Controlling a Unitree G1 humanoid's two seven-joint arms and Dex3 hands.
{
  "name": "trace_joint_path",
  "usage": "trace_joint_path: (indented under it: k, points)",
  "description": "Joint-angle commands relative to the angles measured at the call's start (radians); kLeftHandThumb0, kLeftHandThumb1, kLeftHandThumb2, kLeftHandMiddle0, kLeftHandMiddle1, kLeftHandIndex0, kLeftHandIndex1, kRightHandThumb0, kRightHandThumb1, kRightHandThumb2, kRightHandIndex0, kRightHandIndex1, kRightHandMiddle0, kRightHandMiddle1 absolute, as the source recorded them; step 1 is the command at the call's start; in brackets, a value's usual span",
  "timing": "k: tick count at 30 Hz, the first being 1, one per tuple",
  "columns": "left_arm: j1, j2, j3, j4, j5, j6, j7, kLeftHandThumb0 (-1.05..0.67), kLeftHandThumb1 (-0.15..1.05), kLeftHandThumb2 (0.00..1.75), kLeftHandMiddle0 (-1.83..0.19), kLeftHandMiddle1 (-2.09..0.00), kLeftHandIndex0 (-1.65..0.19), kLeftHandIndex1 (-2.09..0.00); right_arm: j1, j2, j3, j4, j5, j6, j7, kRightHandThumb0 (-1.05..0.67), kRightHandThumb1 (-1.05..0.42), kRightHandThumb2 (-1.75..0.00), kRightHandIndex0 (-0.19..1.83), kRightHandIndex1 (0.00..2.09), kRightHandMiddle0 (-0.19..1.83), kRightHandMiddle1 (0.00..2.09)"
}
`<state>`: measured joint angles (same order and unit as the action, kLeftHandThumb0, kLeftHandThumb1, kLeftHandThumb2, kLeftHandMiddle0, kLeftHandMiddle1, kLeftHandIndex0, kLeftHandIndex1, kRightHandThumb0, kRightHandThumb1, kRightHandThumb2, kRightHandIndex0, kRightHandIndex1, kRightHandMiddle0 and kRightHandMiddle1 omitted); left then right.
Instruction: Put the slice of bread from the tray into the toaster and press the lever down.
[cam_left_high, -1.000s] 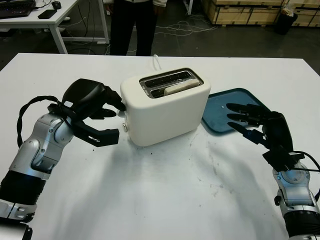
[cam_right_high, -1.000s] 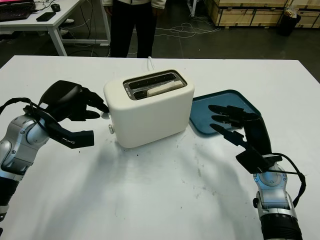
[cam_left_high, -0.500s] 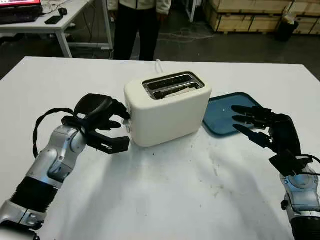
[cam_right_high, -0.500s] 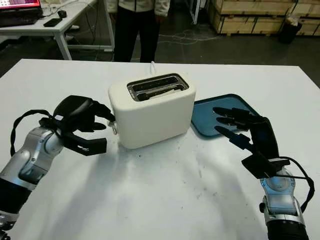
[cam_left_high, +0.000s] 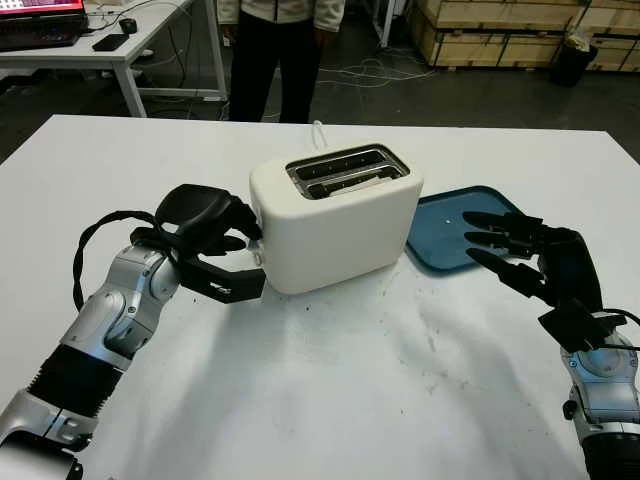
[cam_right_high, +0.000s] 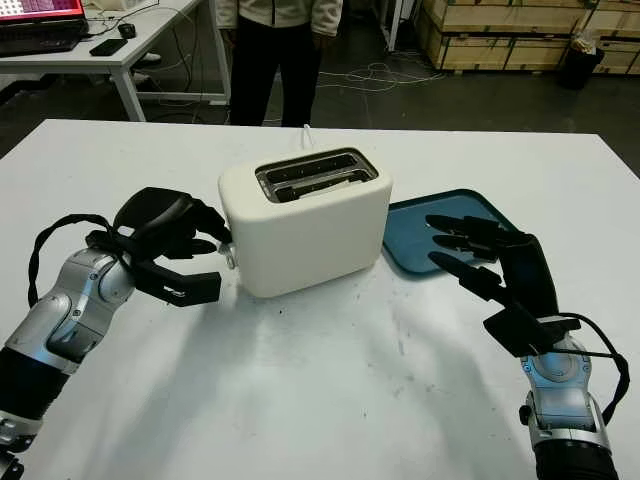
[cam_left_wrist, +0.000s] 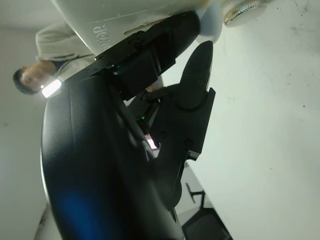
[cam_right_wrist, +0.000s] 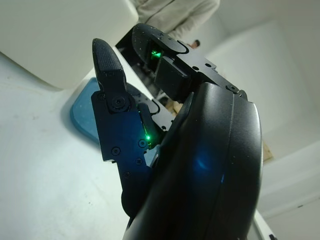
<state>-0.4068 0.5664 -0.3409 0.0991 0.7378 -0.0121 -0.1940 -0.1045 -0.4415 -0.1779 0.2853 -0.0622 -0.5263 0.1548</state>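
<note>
The white toaster (cam_left_high: 335, 220) stands mid-table with its two slots (cam_left_high: 345, 170) facing up. A pale strip of bread shows low inside the front slot, nothing sticking out above the top. My left hand (cam_left_high: 250, 262) is at the toaster's left end, fingers curled over the small white lever (cam_left_wrist: 211, 22) and thumb just under it. The blue tray (cam_left_high: 447, 215) lies to the right of the toaster with nothing on it. My right hand (cam_left_high: 488, 240) hovers open over the tray's near right edge.
A person (cam_left_high: 280, 50) stands at the table's far edge, behind the toaster. The toaster's white cable (cam_left_high: 318, 130) runs toward them. A desk (cam_left_high: 90, 40) is at the back left and wooden crates (cam_left_high: 490, 30) at the back right.
The bread that stood above the front slot one second ago has sunk inside. My left hand has moved down at the toaster's left end and its fingers have opened slightly. The right hand barely moved.
</note>
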Motion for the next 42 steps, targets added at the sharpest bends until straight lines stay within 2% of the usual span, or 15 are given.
trace_joint_path:
  k: [1, 5, 8, 11, 12, 13, 17, 19, 21, 24, 28, 29, 31, 34, 42]
  points:
    - [0.092, -0.036, -0.116, 0.067, 0.000, -0.042, -0.093, -0.30, 0.90, 0.00, -0.79, -1.05, -1.25, -0.05, 0.013, -0.001, -0.001, -0.023, -0.001, 0.016, 0.000, -0.47, -0.92, -0.03, 1.05, 0.00, 0.91, 0.00]
    - [0.081, -0.045, -0.119, 0.034, 0.000, -0.004, -0.135, -0.31, 0.92, 0.02, -0.78, -0.96, -1.19, -0.02, 0.036, -0.005, -0.005, -0.048, -0.001, 0.023, 0.002, -0.49, -0.92, -0.04, 1.04, 0.00, 0.91, 0.00]
    - [0.108, -0.061, -0.118, 0.003, -0.012, -0.026, -0.084, -0.30, 0.89, 0.01, -0.89, -0.93, -1.22, -0.03, 0.066, -0.012, -0.015, -0.073, 0.010, 0.024, 0.010, -0.50, -0.92, -0.05, 1.04, 0.00, 0.91, 0.00]
    - [0.175, -0.132, -0.131, 0.010, -0.022, -0.046, 0.047, -0.27, 0.86, 0.00, -0.88, -1.18, -1.28, -0.06, 0.098, -0.025, -0.031, -0.086, 0.020, 0.013, 0.026, -0.50, -0.92, -0.05, 1.04, 0.00, 0.91, 0.00]
    - [0.199, -0.170, -0.147, 0.040, -0.024, -0.042, 0.092, -0.27, 0.85, 0.00, -0.87, -1.28, -1.28, -0.06, 0.106, -0.031, -0.036, -0.086, 0.024, 0.009, 0.032, -0.50, -0.92, -0.05, 1.04, 0.00, 0.91, 0.00]
    - [0.215, -0.210, -0.171, 0.085, -0.018, -0.027, 0.121, -0.27, 0.87, 0.01, -0.85, -1.28, -1.25, -0.04, 0.113, -0.038, -0.041, -0.086, 0.026, 0.011, 0.039, -0.50, -0.92, -0.05, 1.04, 0.00, 0.90, 0.00]
    - [0.235, -0.355, -0.258, 0.323, 0.010, 0.046, 0.173, -0.25, 0.88, 0.00, -0.83, -0.96, -1.18, -0.02, 0.097, -0.052, -0.043, -0.066, 0.031, 0.015, 0.065, -0.46, -0.92, -0.04, 1.03, 0.00, 0.89, 0.00]
    - [0.239, -0.377, -0.280, 0.360, 0.018, 0.055, 0.174, -0.24, 0.88, 0.00, -0.82, -0.87, -1.16, -0.01, 0.076, -0.054, -0.036, -0.054, 0.021, 0.021, 0.066, -0.44, -0.92, -0.04, 1.03, 0.00, 0.89, 0.00]
    - [0.232, -0.376, -0.285, 0.360, 0.024, 0.061, 0.169, -0.24, 0.87, 0.00, -0.83, -0.90, -1.15, 0.00, 0.056, -0.052, -0.027, -0.043, 0.009, 0.025, 0.064, -0.43, -0.92, -0.04, 1.03, 0.00, 0.89, 0.00]
    - [0.212, -0.363, -0.261, 0.347, -0.002, 0.066, 0.139, -0.24, 0.91, 0.02, -0.71, -0.86, -1.11, 0.00, 0.033, -0.043, -0.012, -0.042, 0.008, 0.047, 0.069, -0.39, -0.92, -0.03, 1.03, 0.00, 0.88, 0.00]
    - [0.194, -0.339, -0.252, 0.326, -0.004, 0.059, 0.132, -0.23, 0.91, 0.01, -0.77, -0.95, -1.13, -0.02, 0.016, -0.042, -0.006, -0.038, -0.002, 0.052, 0.064, -0.37, -0.92, -0.02, 1.01, 0.00, 0.87, 0.00]
    - [0.186, -0.330, -0.253, 0.325, -0.001, 0.055, 0.124, -0.24, 0.91, 0.01, -0.75, -0.93, -1.12, -0.01, 0.015, -0.041, -0.007, -0.037, -0.005, 0.047, 0.060, -0.37, -0.92, -0.02, 1.01, 0.00, 0.87, 0.00]
    - [0.176, -0.320, -0.252, 0.330, 0.003, 0.045, 0.129, -0.25, 0.92, 0.03, -0.78, -0.73, -1.07, -0.01, 0.012, -0.040, -0.007, -0.033, -0.006, 0.040, 0.057, -0.35, -0.92, -0.02, 1.02, 0.01, 0.88, 0.00]
    - [0.172, -0.307, -0.246, 0.316, 0.014, 0.046, 0.143, -0.29, 0.92, 0.04, -0.83, -0.69, -1.07, -0.01, 0.009, -0.036, -0.006, -0.026, 0.001, 0.036, 0.058, -0.33, -0.92, -0.02, 1.02, 0.01, 0.88, 0.00]
    - [0.163, -0.294, -0.224, 0.272, -0.001, 0.083, 0.114, -0.28, 0.92, 0.02, -0.78, -0.82, -1.11, -0.02, 0.007, -0.030, -0.004, -0.028, 0.002, 0.034, 0.057, -0.35, -0.92, -0.02, 1.03, 0.01, 0.88, 0.00]
